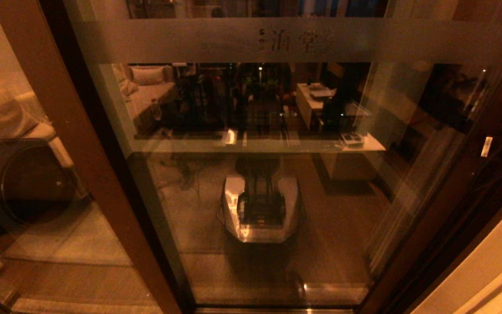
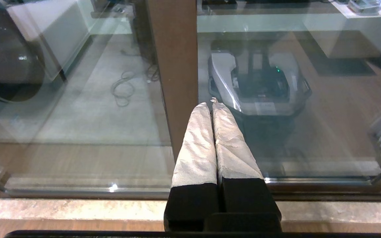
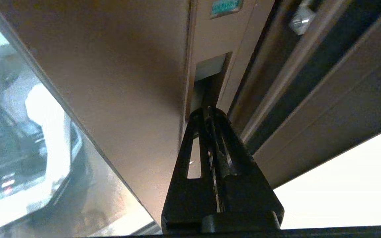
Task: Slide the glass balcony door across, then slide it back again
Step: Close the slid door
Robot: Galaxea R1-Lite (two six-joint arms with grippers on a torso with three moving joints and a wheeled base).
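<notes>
**slidefan:** So the glass balcony door (image 1: 251, 183) fills most of the head view, frosted band (image 1: 294, 41) with faint characters across the top, dark brown frame each side, and it looks pulled almost all the way over to the right jamb. The right pincer (image 3: 210, 110) is clenched, fingers pressed together with nothing between them, and the tips are poked at the slim recessed handle slot (image 3: 210, 74) in the door's stile. I'd guess it's about to hook the slot and drag the door across.

**railguy:** Agreed. If so, get the tips properly seated inside the recess first, then push along the track, not into the glass. Any angle and those closed fingers could skate out of such a shallow slot. Slow and level would be my call.

**slidefan:** Funny thing, the slot only shows in the right wrist view. From the head you just get the dark stile (image 1: 451, 196) and no pincer at all.

**railguy:** And the left wrist view gives the bottom track (image 2: 78, 190) and stone sill (image 2: 78, 208), which the others barely show. The left pincer (image 2: 213, 103) is there too, clenched on nothing, padded fingers together, hanging parked low in front of the door's left stile (image 2: 174, 66), apart from it.
</notes>
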